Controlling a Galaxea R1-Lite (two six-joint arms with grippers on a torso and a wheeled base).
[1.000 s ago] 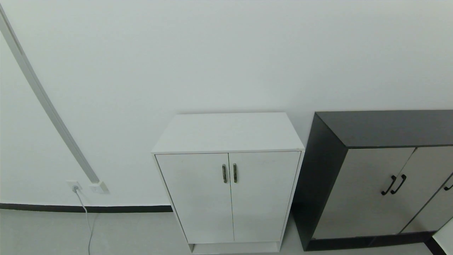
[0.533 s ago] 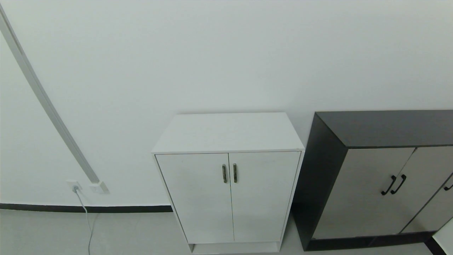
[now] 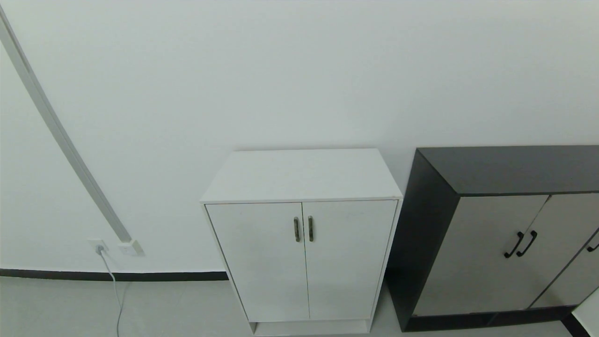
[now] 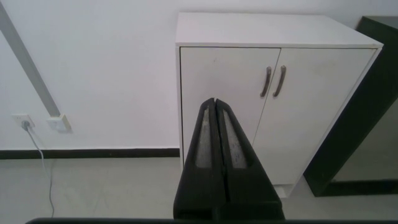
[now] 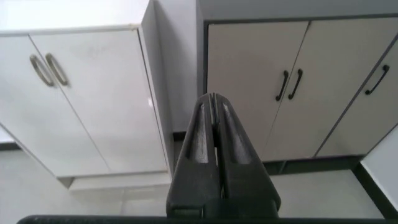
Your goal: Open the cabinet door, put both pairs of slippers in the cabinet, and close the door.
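Observation:
A white two-door cabinet [image 3: 302, 243] stands against the wall, both doors shut, with two dark vertical handles [image 3: 303, 229] side by side at the middle seam. The same white cabinet [image 4: 273, 93] lies ahead of my left gripper [image 4: 215, 102], which is shut on nothing and held well back from the doors. My right gripper [image 5: 213, 98] is shut too, empty, in front of the gap between the white cabinet [image 5: 81, 99] and a dark one.
A black-framed cabinet [image 3: 500, 234] with grey doors and black handles stands close to the right of the white one. On the left, a wall socket [image 3: 97, 245] with a grey cable [image 3: 114, 290] running to the floor, and a slanted wall trunking [image 3: 56, 126]. Grey floor lies before the cabinets.

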